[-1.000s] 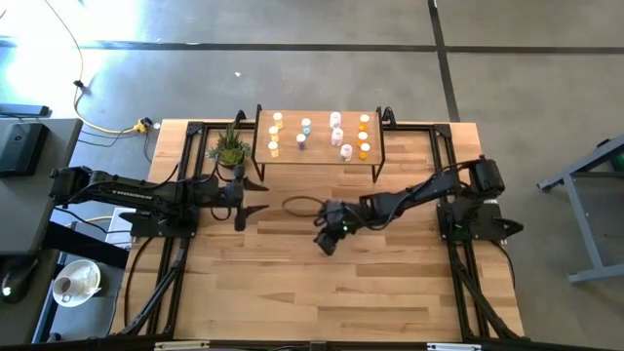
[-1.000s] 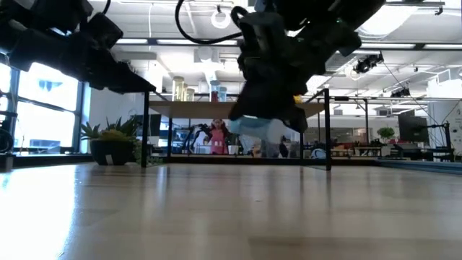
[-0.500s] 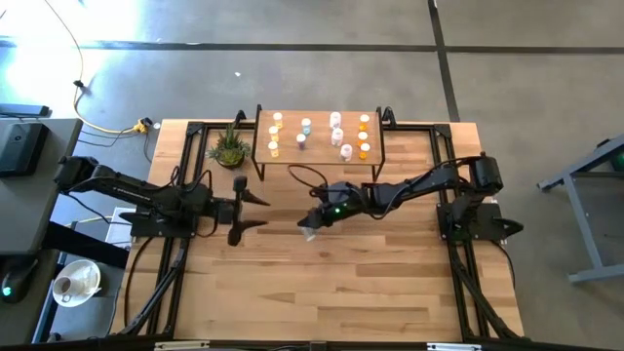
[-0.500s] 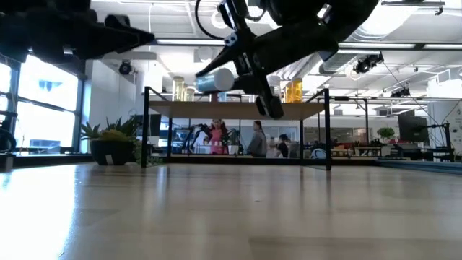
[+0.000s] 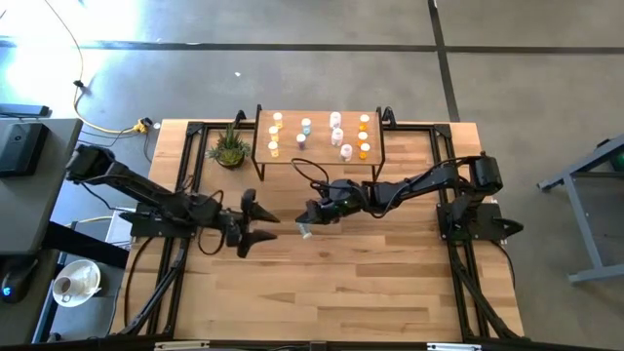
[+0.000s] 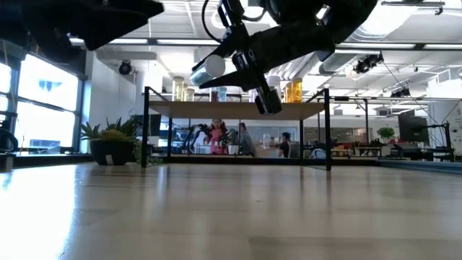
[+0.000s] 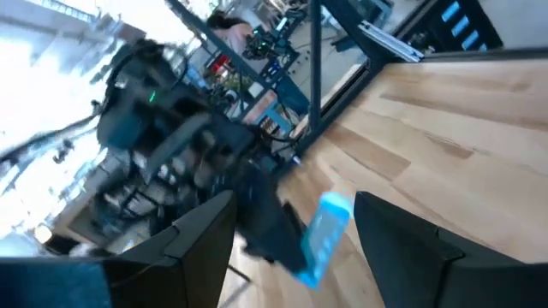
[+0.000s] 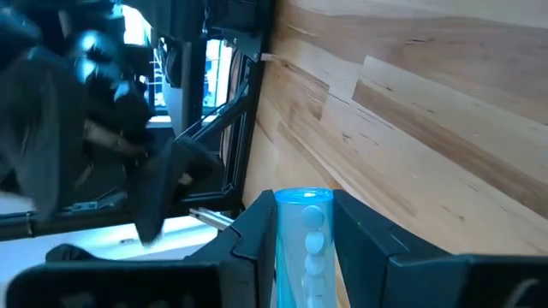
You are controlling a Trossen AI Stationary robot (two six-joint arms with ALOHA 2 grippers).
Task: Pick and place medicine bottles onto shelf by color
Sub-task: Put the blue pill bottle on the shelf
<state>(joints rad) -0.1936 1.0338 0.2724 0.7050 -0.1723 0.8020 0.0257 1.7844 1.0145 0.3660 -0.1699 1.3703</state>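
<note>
My right gripper (image 5: 310, 220) hangs over the table's middle, in front of the shelf, shut on a blue medicine bottle (image 8: 306, 244) that also shows in the low view (image 6: 211, 70). My left gripper (image 5: 261, 226) stands open a little to the left of it, pointing at the blue medicine bottle (image 7: 325, 235), with nothing between its fingers. The shelf (image 5: 319, 154), a small wooden top on black legs, stands at the far edge with several yellow, blue, pale and orange bottles upright on it in rows. My right gripper pinches the blue bottle's body (image 8: 305, 257) between its two fingers. The fingers come from the table's right, slanting a little downward, and the bottle lies across them. The bottle's pale end (image 6: 203, 72) sticks out toward the table's near edge. It is lifted clear of the table, lying about level.
A small potted plant (image 5: 230, 148) stands left of the shelf. Black frame rails (image 5: 185, 175) run along both sides of the table. People and benches show in the room beyond the shelf (image 6: 238, 108). Bare planks (image 5: 322, 292) stretch toward the near edge.
My right gripper has risen off the table with the blue bottle, gone a little toward the far left and rolled, so the bottle now lies level instead of hanging low. My left gripper has swung toward the near edge and the right gripper, rolling as it went, still open.
</note>
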